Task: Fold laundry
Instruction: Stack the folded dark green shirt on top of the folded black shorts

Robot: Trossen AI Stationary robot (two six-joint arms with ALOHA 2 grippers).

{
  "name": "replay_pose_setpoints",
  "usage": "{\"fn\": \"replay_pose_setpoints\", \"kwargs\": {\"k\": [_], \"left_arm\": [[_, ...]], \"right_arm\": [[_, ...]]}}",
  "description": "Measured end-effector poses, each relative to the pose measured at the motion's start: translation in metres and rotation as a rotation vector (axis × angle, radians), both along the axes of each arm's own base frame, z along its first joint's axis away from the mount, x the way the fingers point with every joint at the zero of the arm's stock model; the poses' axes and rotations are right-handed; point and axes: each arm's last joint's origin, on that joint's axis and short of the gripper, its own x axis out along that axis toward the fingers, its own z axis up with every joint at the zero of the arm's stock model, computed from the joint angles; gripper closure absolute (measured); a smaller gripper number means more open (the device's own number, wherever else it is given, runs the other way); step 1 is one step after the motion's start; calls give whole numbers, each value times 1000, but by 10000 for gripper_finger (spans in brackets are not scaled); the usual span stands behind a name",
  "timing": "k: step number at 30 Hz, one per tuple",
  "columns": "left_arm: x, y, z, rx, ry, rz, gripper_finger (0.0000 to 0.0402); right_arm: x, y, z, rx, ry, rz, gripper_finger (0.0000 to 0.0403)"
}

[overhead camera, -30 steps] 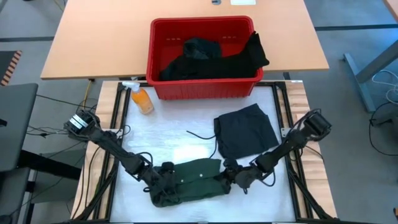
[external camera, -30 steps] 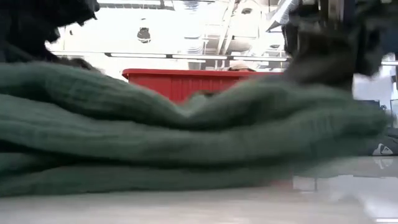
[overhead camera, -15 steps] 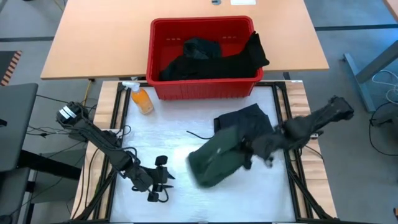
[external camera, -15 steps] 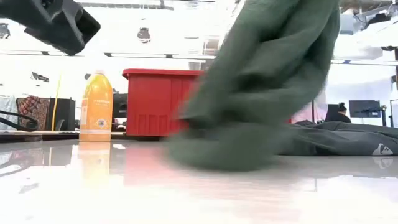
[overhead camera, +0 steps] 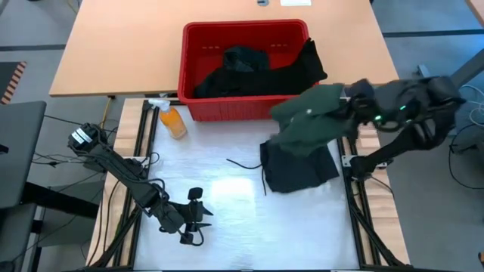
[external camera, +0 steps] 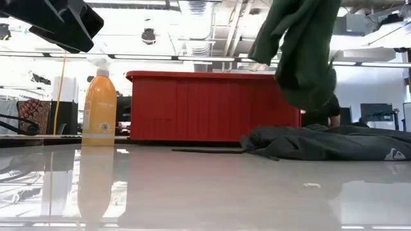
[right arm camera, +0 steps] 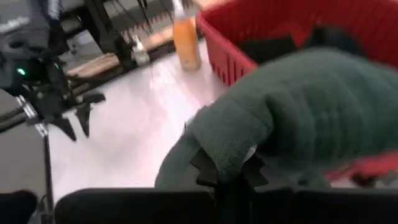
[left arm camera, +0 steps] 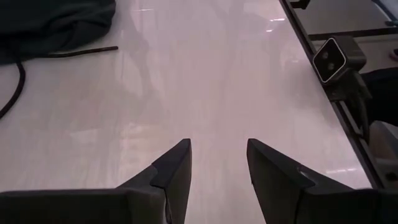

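The folded dark green shirt [overhead camera: 308, 115] hangs in the air from my right gripper [overhead camera: 346, 102], which is shut on it above the table's right far part, beside the basket. In the low view the green shirt [external camera: 302, 51] dangles above a folded black garment [external camera: 327, 142]. That black garment [overhead camera: 299, 160] lies flat on the table, its drawstring [overhead camera: 246, 165] trailing to the left. More dark laundry [overhead camera: 253, 69] sits in the red basket. My left gripper [overhead camera: 193, 221] is open and low over the table's near left part, touching nothing [left arm camera: 217, 168]. My right gripper is shut on a bunched edge of the green shirt [right arm camera: 233, 155], several layers pinched between the two fingers. The shirt is lifted clear of the table and hangs slack below and ahead of the fingers, its lower end [external camera: 307, 96] just above the black garment.
The red plastic basket [overhead camera: 198, 106] stands at the table's far edge, with an orange bottle [overhead camera: 173, 121] to its left. A small camera [left arm camera: 333, 57] sits at the table's near edge. The white table top [overhead camera: 219, 189] lies bare between my left gripper and the black garment.
My right gripper has carried the green shirt from the table's near edge up and toward the far right; the shirt went from lying spread along the near edge to hanging bunched above the black garment. My left gripper came off the shirt and drew back slightly left.
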Motion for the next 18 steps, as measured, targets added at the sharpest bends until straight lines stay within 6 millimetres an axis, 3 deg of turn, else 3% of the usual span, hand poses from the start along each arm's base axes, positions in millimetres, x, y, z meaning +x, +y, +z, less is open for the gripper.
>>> {"fn": "replay_pose_setpoints", "kwargs": {"k": [8, 18], "left_arm": [[4, 5, 0, 2, 3, 24, 258], [13, 19, -1, 38, 9, 37, 258]], "right_arm": [[-9, -18, 5, -149, 39, -36, 371], [14, -37, -2, -45, 106, 40, 371]]}}
